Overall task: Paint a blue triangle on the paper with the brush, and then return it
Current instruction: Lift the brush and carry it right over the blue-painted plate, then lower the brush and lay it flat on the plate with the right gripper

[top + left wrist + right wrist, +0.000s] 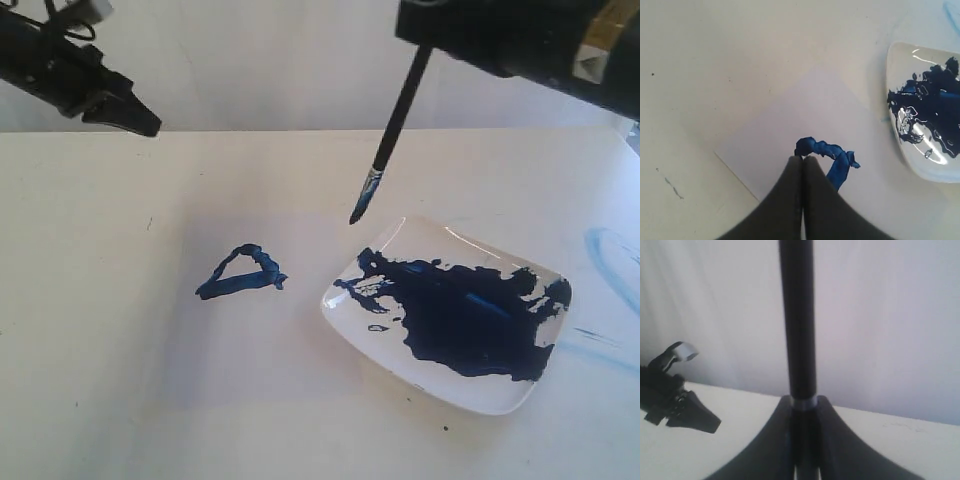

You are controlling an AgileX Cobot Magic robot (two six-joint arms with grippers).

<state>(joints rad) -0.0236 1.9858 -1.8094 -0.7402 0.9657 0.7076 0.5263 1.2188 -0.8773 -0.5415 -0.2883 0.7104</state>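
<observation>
Plate (352,318), smeared blue, at five o'clock; blue triangle (240,284) finished on the paper (805,110) at nine. The brush (395,125) hangs at one o'clock, clamped in the right claw (802,405); left claw (140,120) at eleven, pressed together, empty. Painting seems done; next, lower and release the brush

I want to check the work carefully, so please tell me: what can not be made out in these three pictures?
- Right wrist view: the top edge cuts off the handle end of the brush.
- Left wrist view: the shut left tool covers part of the blue triangle and of the paper; the right edge cuts the plate.
- Exterior view: the top edge cuts the right tool, so its hold on the brush is not visible.
</observation>
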